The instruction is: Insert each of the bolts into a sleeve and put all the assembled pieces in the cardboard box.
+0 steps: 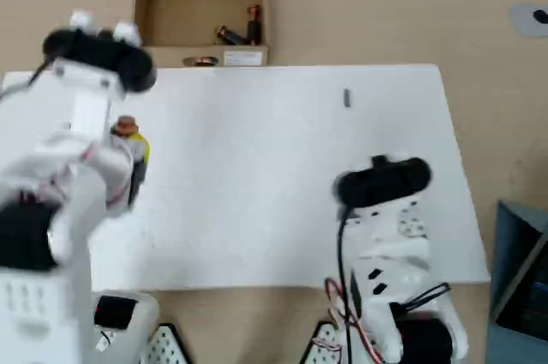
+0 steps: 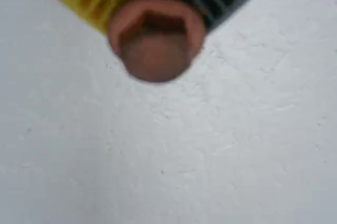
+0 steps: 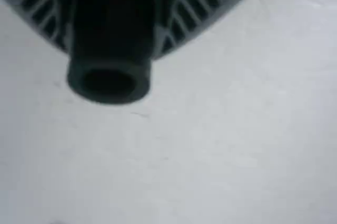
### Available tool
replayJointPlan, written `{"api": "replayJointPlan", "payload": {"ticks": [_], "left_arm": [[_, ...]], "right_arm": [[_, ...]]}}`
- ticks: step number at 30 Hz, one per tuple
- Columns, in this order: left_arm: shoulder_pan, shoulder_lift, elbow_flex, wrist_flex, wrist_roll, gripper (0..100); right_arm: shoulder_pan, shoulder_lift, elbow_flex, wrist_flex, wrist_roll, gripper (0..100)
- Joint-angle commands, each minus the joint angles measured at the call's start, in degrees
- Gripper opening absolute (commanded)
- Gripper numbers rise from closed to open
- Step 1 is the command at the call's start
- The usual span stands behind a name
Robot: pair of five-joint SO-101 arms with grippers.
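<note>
no text, number or sign can be read. a white label (image 1: 244,57) sits on the near flap of the cardboard box (image 1: 188,8), but its print is too small to make out.

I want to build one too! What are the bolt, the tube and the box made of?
The bolt is probably metal: coppery-brown with a dull sheen. The tube looks like black plastic or rubber, matte; hard to tell. The box is brown cardboard with plain matte walls.
</note>
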Motion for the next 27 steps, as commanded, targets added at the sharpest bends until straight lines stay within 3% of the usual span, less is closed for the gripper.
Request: {"api": "replayJointPlan", "payload": {"ticks": [1, 10, 20, 27], "left_arm": [[0.7, -12.3, 11.5, -7.5, 4.3, 0], [0.7, -33.3, 32.1, -18.5, 16.6, 0], [1.3, -51.9, 45.5, -19.2, 27.0, 0], [1.2, -51.9, 47.5, -20.0, 39.4, 0]], "right_arm": [[-4.0, -0.7, -2.7, -0.3, 0.2, 0.9], [-11.2, -0.7, 0.5, -3.6, -1.8, 0.9], [-22.8, -0.7, 5.9, -10.6, -1.4, 0.9], [-29.8, -0.7, 9.2, -16.4, -1.4, 0.9]]}}
